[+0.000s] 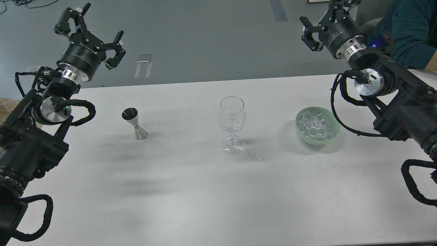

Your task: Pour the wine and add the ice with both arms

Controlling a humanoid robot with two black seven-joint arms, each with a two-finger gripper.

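A clear, empty stemmed wine glass stands upright mid-table. A steel jigger stands to its left. A pale green bowl to its right holds the ice, a heap of small clear cubes. My left gripper is open and empty, raised beyond the table's far left edge, well above and behind the jigger. My right gripper is open and empty, raised beyond the far right edge, behind the bowl. No wine bottle is in view.
The white table carries only these three things. A person in a teal top is at the far right behind my right arm. Grey floor lies beyond the far edge.
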